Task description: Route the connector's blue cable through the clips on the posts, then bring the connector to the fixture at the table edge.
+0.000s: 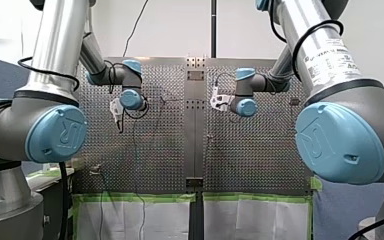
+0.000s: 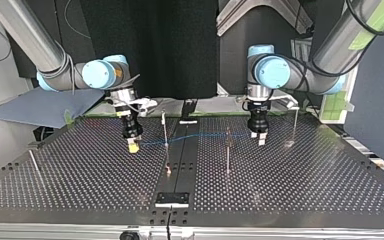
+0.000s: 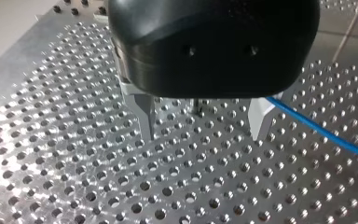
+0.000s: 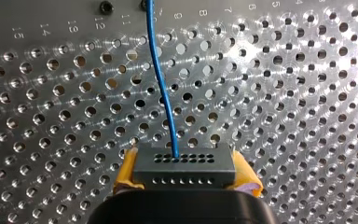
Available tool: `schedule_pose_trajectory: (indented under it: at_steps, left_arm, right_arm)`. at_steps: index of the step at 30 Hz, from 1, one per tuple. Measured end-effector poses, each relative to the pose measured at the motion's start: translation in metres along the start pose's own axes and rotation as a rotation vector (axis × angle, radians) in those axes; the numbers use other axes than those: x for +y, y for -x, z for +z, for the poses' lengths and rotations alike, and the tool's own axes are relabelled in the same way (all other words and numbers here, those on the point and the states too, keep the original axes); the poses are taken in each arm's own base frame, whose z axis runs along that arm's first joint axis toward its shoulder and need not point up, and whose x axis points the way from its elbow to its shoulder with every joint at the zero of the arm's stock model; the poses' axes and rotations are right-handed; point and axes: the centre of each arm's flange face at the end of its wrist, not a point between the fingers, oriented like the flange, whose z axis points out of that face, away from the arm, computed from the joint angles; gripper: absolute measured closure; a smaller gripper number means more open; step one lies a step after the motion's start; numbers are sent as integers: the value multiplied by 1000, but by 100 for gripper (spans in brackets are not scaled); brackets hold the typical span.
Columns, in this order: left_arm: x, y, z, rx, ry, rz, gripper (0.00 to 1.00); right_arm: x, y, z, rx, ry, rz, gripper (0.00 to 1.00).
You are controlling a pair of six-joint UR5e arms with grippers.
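My right gripper (image 4: 185,175) is shut on the dark grey connector (image 4: 184,161), which sits between its yellow pads (image 4: 127,170). The blue cable (image 4: 162,88) leaves the connector and runs ahead over the perforated plate. In the top view the cable (image 2: 195,137) stretches from my right gripper (image 2: 133,145) past a thin post (image 2: 165,127) toward a second post (image 2: 228,145), near my left gripper (image 2: 259,138). My left gripper (image 3: 203,135) is open just above the plate with nothing between its fingers. The cable (image 3: 326,135) passes beside its pale finger (image 3: 258,119).
A black fixture (image 2: 172,199) sits at the table's near edge in the top view. More thin posts stand at the view's right (image 2: 295,125) and left (image 2: 32,160), and a short one (image 2: 168,169) stands at the centre strip. Green tape edges the table (image 1: 140,197) in the front view.
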Motion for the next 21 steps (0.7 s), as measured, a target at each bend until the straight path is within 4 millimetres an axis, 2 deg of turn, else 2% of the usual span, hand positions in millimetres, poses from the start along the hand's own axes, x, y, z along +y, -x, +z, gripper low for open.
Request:
schedule_pose_trajectory:
  at_steps: [10, 21]
  left_arm:
    - [-15, 16, -36, 53, -70, -37, 0]
    - [-32, 18, -46, 86, -175, -80, 0]
  right_arm:
    - [-2, 1, -1, -8, -15, 3, 100]
    - [-3, 1, -1, -10, -16, 3, 100]
